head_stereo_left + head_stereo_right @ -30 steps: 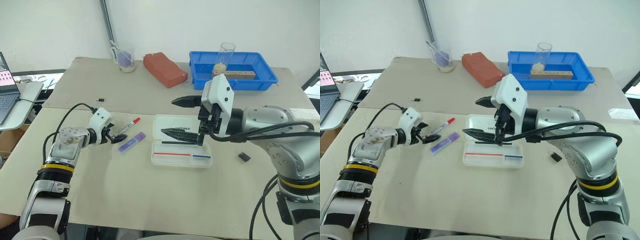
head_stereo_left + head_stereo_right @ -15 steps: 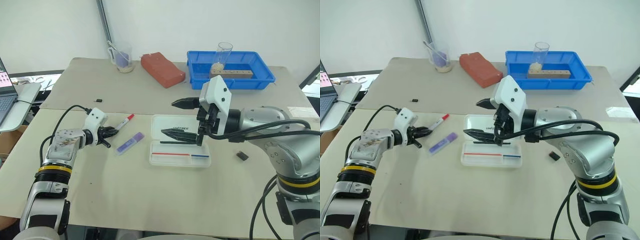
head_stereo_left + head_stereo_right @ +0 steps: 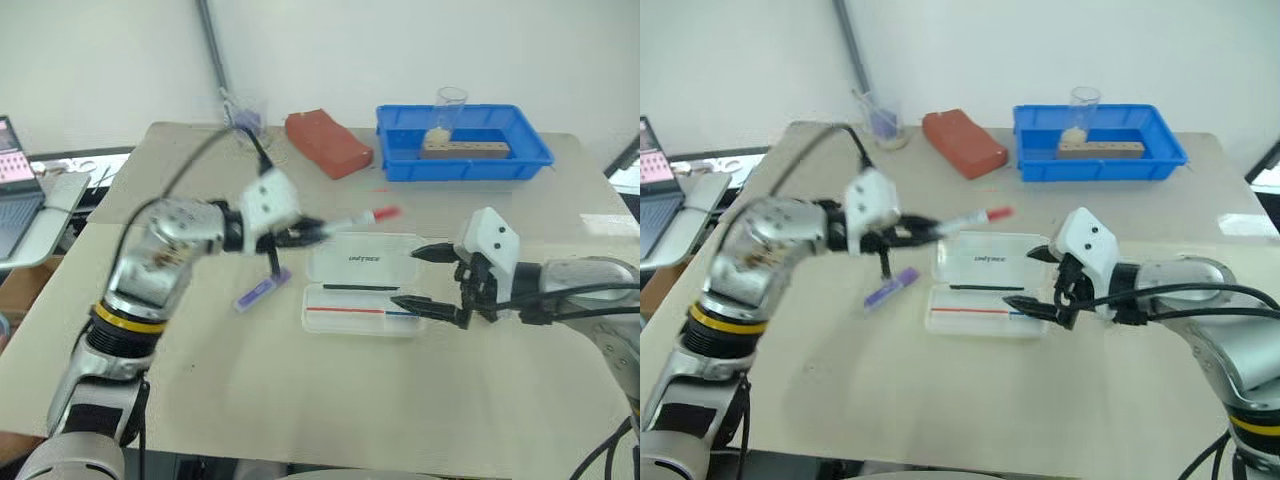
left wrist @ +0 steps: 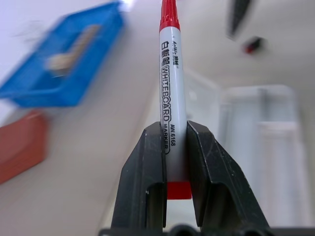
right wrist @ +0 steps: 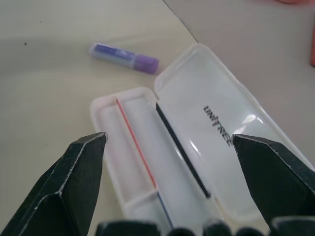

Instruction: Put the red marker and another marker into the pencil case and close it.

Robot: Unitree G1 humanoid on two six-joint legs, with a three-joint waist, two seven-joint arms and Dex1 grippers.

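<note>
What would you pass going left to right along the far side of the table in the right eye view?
Clear cup → red-brown block → blue tray, which holds a glass and a wooden block.

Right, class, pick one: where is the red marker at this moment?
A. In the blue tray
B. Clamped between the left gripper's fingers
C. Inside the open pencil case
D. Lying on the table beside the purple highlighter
B: the left gripper is shut on the red marker, whose white barrel stands between its two black fingers.
</note>
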